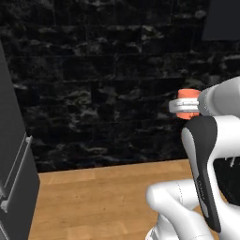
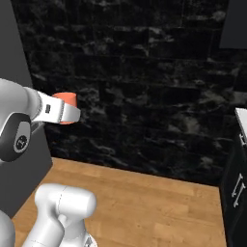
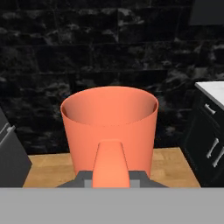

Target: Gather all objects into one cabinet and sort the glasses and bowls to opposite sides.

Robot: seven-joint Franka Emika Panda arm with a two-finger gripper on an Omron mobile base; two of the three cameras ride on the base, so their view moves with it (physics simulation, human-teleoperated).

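While closed, end effector point(image 3: 111, 177) gripping salmon-orange cup point(image 3: 109, 127)

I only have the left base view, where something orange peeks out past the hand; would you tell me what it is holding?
Observer: A salmon-orange cup. The hand is shut on its handle, which points back toward the hand camera.
Operator: Thank you. Is the cup upright?
Observer: In the hand view its open mouth faces up and it looks empty.
Operator: What lies to the right, beyond my frame?
Observer: A black lower cabinet with short silver pulls and a pale countertop above it, seen at the right edge of the right base view.
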